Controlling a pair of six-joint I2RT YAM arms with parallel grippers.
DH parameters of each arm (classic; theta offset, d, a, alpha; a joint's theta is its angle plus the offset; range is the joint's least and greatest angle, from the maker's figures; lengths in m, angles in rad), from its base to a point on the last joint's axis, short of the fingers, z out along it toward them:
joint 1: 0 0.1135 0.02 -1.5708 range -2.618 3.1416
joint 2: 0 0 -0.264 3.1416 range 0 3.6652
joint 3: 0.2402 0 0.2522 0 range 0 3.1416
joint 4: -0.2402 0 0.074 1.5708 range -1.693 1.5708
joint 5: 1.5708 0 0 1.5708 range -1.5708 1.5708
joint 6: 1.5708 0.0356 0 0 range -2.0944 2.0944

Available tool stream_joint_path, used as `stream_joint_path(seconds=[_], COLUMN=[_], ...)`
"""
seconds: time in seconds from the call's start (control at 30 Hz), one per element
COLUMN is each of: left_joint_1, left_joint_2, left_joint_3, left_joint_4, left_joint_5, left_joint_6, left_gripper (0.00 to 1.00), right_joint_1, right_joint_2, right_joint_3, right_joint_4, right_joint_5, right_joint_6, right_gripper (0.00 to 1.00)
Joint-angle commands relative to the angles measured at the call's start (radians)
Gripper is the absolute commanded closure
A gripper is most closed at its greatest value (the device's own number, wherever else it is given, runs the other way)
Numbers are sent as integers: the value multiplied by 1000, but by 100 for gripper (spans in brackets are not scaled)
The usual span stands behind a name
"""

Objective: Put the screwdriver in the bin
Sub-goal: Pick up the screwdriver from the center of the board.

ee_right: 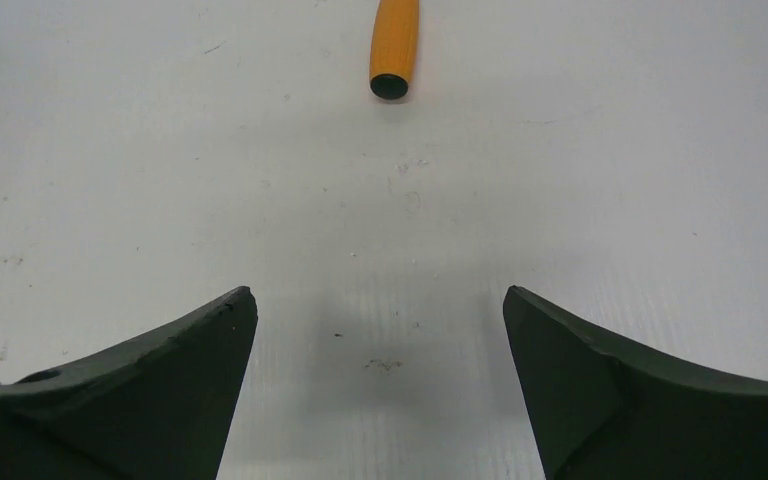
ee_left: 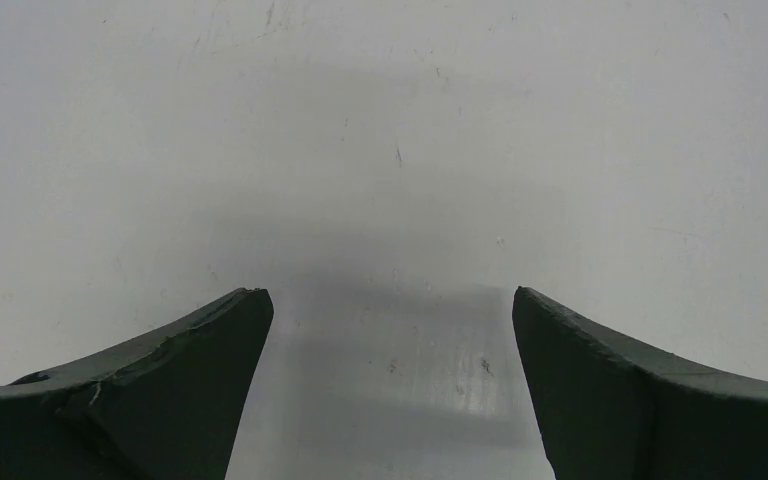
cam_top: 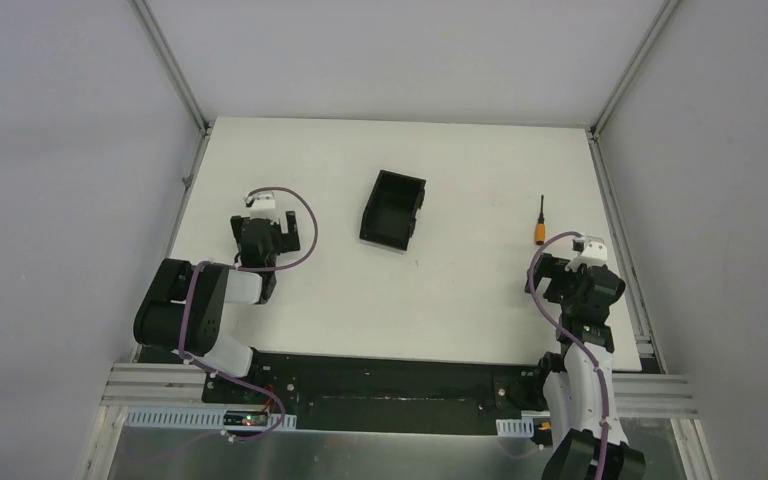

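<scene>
The screwdriver point(cam_top: 540, 225), with an orange handle and thin black shaft, lies on the white table at the right, shaft pointing away from me. Its handle end shows at the top of the right wrist view point(ee_right: 394, 48). The black bin point(cam_top: 392, 210) stands open-topped near the table's middle. My right gripper point(cam_top: 572, 262) is open and empty, just short of the handle; in the right wrist view point(ee_right: 380, 300) only bare table lies between its fingers. My left gripper point(cam_top: 263, 222) is open and empty at the left, over bare table point(ee_left: 392, 300).
Grey enclosure walls with metal rails point(cam_top: 615, 210) border the table on the left, back and right. The black base plate point(cam_top: 380, 375) with both arm mounts runs along the near edge. Purple cables point(cam_top: 305, 235) loop beside each wrist.
</scene>
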Motion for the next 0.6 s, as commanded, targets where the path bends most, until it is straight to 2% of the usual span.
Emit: stream_joint_path(seconds=[0.0, 0.3, 0.43, 0.57], left_joint_1=[8, 7, 8, 9], left_joint_2=[-11, -11, -11, -12], left_joint_3=[12, 12, 12, 12], left_joint_4=[14, 14, 14, 15], left_joint_5=[11, 11, 10, 11], left_joint_6=[-7, -7, -7, -7], left_gripper=[1, 1, 1, 1], right_joint_1=[5, 5, 5, 5], right_joint_2=[-3, 27, 76, 166], right_joint_3=[41, 54, 96, 194], right_joint_4=[20, 8, 19, -52], right_joint_5=[47, -172, -141, -193], right_joint_6=[31, -130, -111, -132], right_gripper=[1, 1, 1, 1])
